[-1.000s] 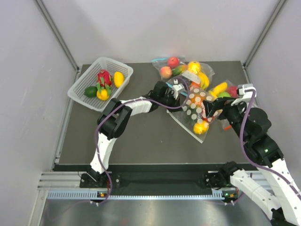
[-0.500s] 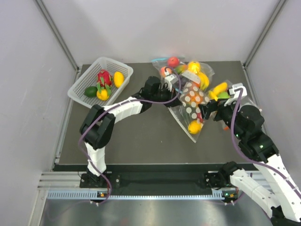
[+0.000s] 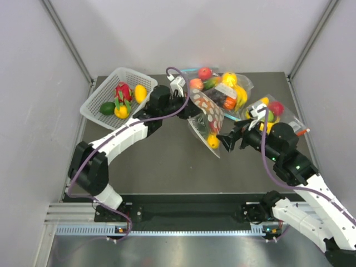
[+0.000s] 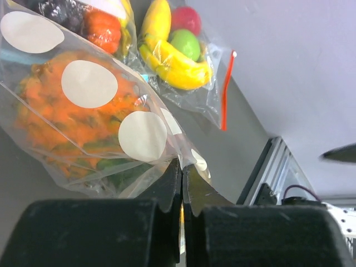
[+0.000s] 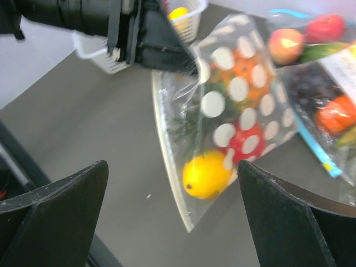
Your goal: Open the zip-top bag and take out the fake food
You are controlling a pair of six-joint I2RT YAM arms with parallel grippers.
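We pinch the zip-top bag [image 3: 204,119].
Left gripper [image 4: 182,167] clamps its corner; right gripper [image 3: 227,142] gapes empty, fake food [image 5: 207,175] just ahead.

My left claw [image 3: 188,107] pinches the dotted bag [image 3: 207,118]; my right claw [image 3: 227,142] gapes just beside it.

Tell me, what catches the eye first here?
A clear polka-dot zip-top bag hangs from the shut left pincer over the middle of the table, with a yellow toy fruit sagging at its bottom. The right pincer gapes wide open just beside it, holding nothing. A white basket sits at the far-left corner.
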